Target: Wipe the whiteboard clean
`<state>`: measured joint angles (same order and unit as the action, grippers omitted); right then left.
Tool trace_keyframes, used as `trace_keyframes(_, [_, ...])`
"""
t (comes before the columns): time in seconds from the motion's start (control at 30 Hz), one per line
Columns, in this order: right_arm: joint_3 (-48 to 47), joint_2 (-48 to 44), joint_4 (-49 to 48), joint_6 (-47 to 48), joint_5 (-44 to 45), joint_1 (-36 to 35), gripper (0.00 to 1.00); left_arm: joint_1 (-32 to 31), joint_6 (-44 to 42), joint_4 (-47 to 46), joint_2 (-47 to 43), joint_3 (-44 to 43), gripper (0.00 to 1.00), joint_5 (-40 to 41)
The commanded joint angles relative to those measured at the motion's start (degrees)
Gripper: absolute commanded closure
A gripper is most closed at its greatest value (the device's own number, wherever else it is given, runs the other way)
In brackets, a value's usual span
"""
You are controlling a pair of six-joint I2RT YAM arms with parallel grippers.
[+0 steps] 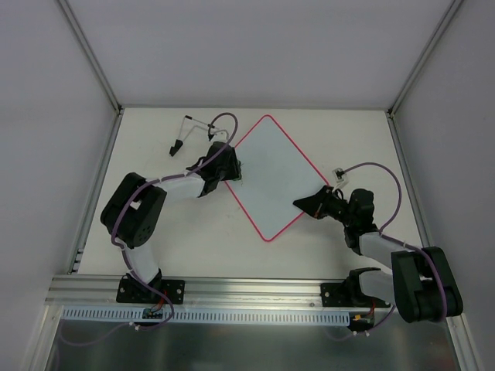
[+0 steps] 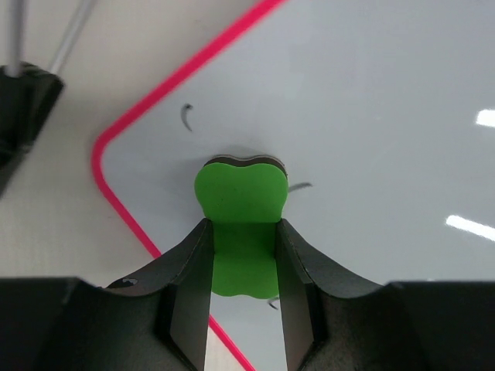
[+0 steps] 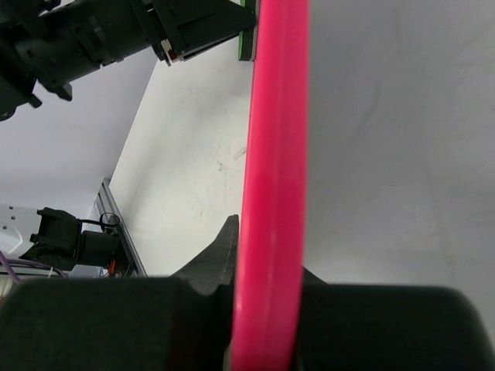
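While my left gripper [image 2: 244,232] pinches the green eraser [image 2: 238,197] between its two fingers, the felt face sits flat on the whiteboard [image 1: 274,174], close to the board's left corner. The board is held up off the table [image 1: 193,247], turned like a diamond. My right gripper [image 1: 309,203] is closed on its right corner, with the pink-red rim [image 3: 274,154] running straight between the jaws.

Most of the white surface looks bare from above. Up close I see three small black strokes around the eraser: one toward the corner [image 2: 186,116], one just off its right side [image 2: 300,185], and one near my right finger [image 2: 271,304]. I judge the job nearly done, with only these scraps to wipe.

The risks come from where I am working. A stroke aimed at the corner mark could carry the eraser over the rim and onto the table, or catch the rim and twist the board in my right grip. That grip holds only one corner, so a hard sideways push might pivot the board. The wire stand [image 1: 189,127] sits near my left wrist, and a wide sweep could knock it. The eraser could also slip if I press unevenly.
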<state>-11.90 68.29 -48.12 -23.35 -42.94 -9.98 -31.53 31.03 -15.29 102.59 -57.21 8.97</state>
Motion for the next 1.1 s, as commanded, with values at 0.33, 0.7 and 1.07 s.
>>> trace_keyframes(0.33, [-1.55, -0.97, -5.32, 11.58, -11.2, -2.68, 1.0, -11.63, 3.43, 3.34, -0.28, -4.4, 1.0, -5.03])
trace_keyframes(0.7, [-1.63, -1.06, -5.32, 11.49, -11.38, -2.68, 1.0, 0.14, 4.48, 3.42, 1.56, -2.03, 1.0, -7.03])
trace_keyframes(1.07, [-1.81, -0.71, -5.23, 11.66, -11.29, -2.77, 1.0, 7.27, 5.89, 5.09, 5.78, -1.6, 1.0, -10.82])
